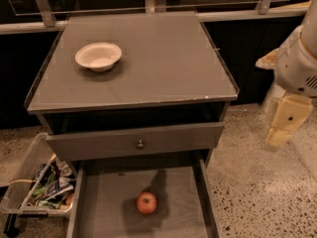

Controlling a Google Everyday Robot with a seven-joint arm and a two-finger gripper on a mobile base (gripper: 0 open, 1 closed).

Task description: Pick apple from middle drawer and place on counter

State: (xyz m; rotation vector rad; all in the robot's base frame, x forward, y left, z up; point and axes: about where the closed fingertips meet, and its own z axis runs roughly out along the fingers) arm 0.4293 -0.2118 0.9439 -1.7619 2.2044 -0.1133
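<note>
The small red apple lies on the grey floor of the open middle drawer, near its middle. The counter is the flat grey-brown top of the cabinet above it. My gripper hangs on the white arm at the right edge of the view, beside the cabinet's right side. It is about level with the upper drawer front, well to the right of and above the apple, and holds nothing that I can see.
A white bowl stands on the counter's left part. A closed upper drawer front with a round metal knob overhangs the back of the open drawer. A clear bin of packets sits on the speckled floor at the left.
</note>
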